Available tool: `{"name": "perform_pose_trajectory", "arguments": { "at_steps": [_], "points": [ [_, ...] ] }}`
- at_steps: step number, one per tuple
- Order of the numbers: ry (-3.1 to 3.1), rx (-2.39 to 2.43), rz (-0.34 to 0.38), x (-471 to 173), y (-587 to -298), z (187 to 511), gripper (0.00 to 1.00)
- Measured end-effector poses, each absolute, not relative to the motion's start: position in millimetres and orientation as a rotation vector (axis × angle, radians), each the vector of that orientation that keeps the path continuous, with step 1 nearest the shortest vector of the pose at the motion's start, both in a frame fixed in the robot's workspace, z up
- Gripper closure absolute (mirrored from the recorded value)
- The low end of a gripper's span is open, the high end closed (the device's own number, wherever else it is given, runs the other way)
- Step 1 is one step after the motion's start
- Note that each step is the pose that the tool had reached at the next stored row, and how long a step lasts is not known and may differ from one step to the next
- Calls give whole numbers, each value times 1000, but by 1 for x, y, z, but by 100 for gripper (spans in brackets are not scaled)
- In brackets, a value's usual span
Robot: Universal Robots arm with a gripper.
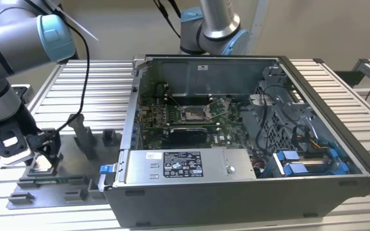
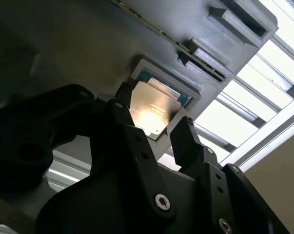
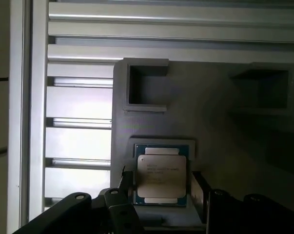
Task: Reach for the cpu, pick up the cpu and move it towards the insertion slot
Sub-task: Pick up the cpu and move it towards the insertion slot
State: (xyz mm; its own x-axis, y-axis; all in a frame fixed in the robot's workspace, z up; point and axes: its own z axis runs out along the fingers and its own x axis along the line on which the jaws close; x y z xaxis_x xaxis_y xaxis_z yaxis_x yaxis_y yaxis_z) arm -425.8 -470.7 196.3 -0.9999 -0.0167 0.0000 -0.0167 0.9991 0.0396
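One cpu (image 3: 161, 178) is lying on one grey fixture plate (image 3: 220, 126), which is also carrying two square pockets (image 3: 147, 87), and one claw (image 3: 162, 187) is presenting two black fingers (image 2: 186, 139). In the exterior view one open computer case (image 1: 339, 144) is sitting on one slatted table (image 1: 88, 91) and holding one insertion slot (image 1: 192, 114). Two robot arms are standing there, a near arm (image 1: 11, 43) at the exterior view's left and a far arm (image 1: 214, 21).

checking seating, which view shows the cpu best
The first wrist view: the cpu faces the camera squarely, whole top visible. The second wrist view shows it slanted, partly behind the gripper; the exterior view, at most a pale patch.
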Motion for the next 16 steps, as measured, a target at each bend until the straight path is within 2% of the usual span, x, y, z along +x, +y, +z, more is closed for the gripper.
{"name": "perform_pose_trajectory", "arguments": {
  "at_steps": [16],
  "points": [
    [-3143,26,-62,-426,-470,187,0]
  ]
}}
